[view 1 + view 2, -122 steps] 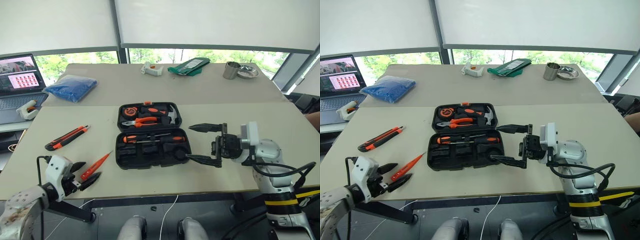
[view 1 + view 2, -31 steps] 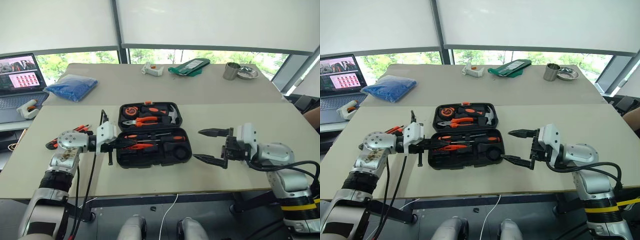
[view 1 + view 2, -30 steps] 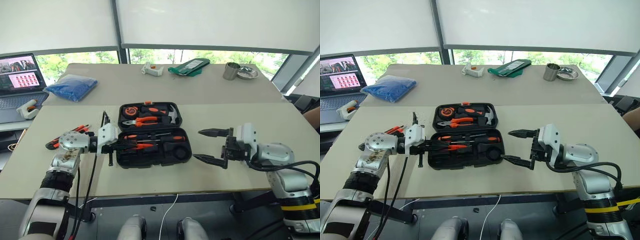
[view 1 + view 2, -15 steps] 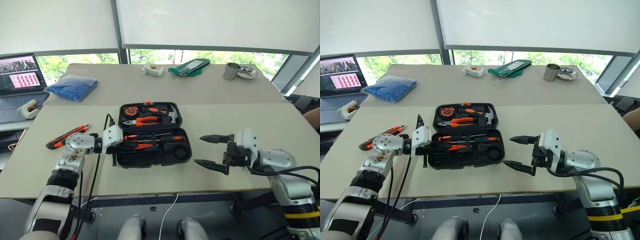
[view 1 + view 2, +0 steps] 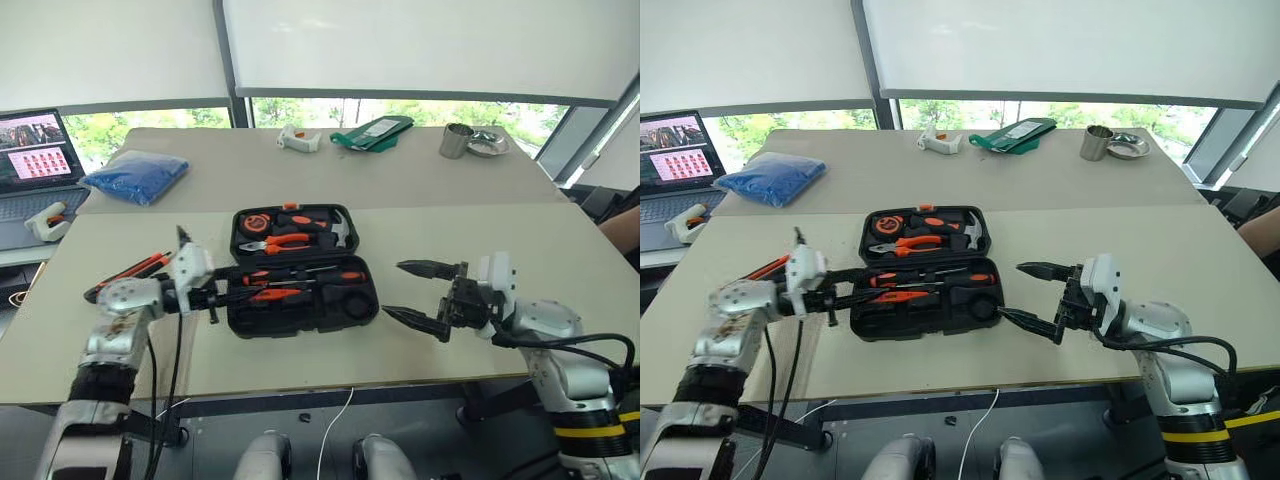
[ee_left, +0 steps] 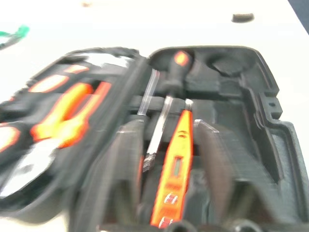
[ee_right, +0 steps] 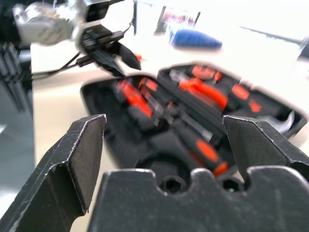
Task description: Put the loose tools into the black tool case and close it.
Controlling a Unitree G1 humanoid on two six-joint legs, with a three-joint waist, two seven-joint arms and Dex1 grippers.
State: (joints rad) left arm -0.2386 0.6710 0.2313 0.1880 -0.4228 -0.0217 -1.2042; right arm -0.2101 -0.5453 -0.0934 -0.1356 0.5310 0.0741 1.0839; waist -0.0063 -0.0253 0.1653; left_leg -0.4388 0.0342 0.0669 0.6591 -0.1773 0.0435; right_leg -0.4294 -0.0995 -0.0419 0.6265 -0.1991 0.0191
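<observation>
Slim orange tester pen (image 6: 175, 170) lies in black plastic tool case (image 5: 300, 300) recess; left gripper (image 5: 228, 290) jaws parted, released. Right gripper (image 5: 420, 293) jaws wide, empty, beside case. Orange-and-black utility knife (image 5: 130, 272) on surface, unpacked.

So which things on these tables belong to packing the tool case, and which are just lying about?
Job:
- black tool case, open
- orange tester pen, lying in the case
- utility knife, on the table left of the case

Lying about:
- blue cloth bundle
- laptop
- metal cup
- green packet
</observation>
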